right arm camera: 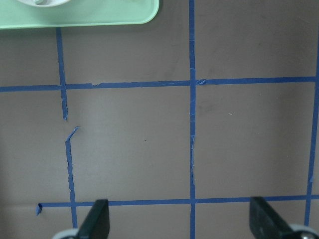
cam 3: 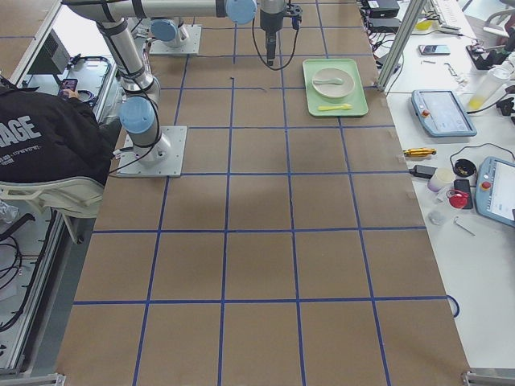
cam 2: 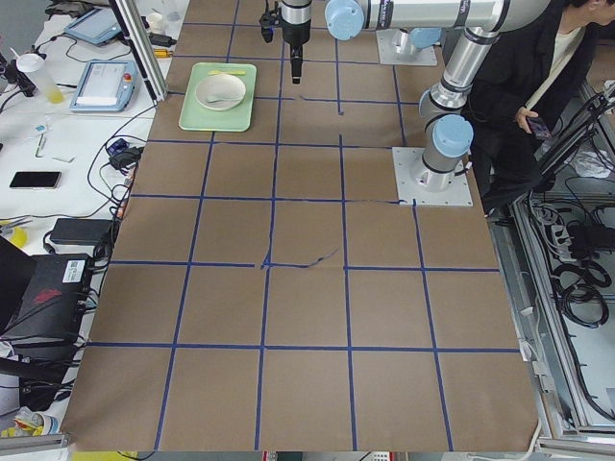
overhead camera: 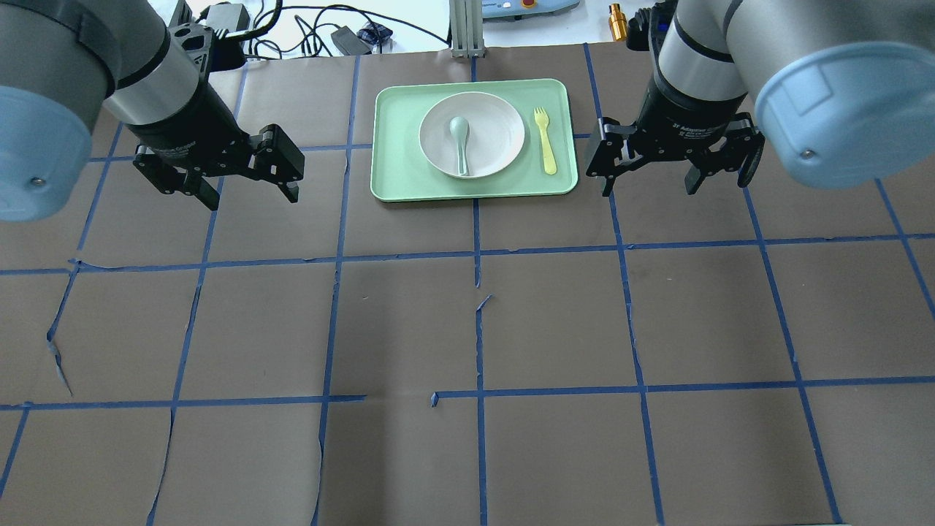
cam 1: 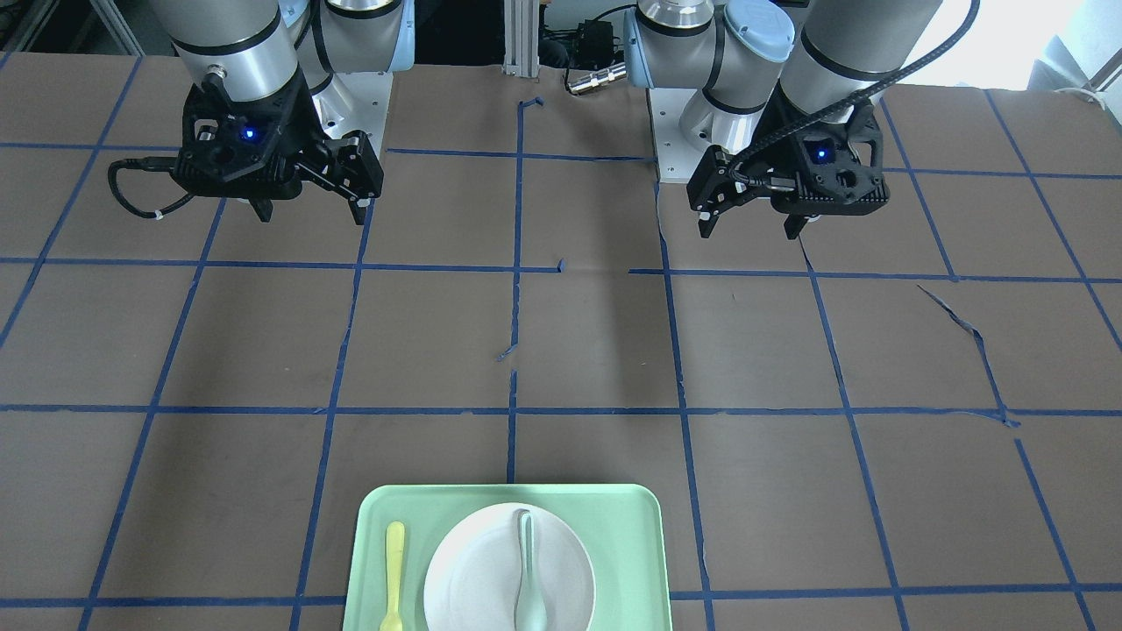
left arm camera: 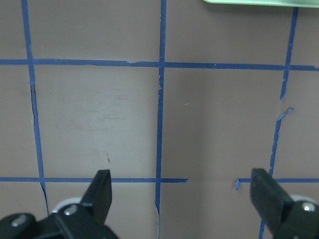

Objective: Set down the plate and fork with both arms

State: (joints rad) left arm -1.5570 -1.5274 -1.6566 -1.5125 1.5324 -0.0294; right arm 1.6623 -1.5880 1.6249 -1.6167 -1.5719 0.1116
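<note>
The off-white plate (overhead camera: 498, 131) lies in the mint-green tray (overhead camera: 394, 172) at the far middle of the table. The yellow fork (overhead camera: 544, 140) lies in the tray to the plate's right, tines pointing away from me. In the front-facing view the plate (cam 1: 473, 570) and fork (cam 1: 394, 570) are at the bottom. My left gripper (overhead camera: 252, 197) hangs open and empty above the table, left of the tray. My right gripper (overhead camera: 649, 188) hangs open and empty just right of the tray. The wrist views show open fingers (left arm camera: 102, 189) (right arm camera: 264, 219) over bare paper.
A grey-green spoon (overhead camera: 460, 142) lies on the plate. Brown paper with a blue tape grid covers the table (overhead camera: 475, 329). Cables and devices lie beyond the far edge. A person in black (cam 3: 48, 137) sits by the robot's base.
</note>
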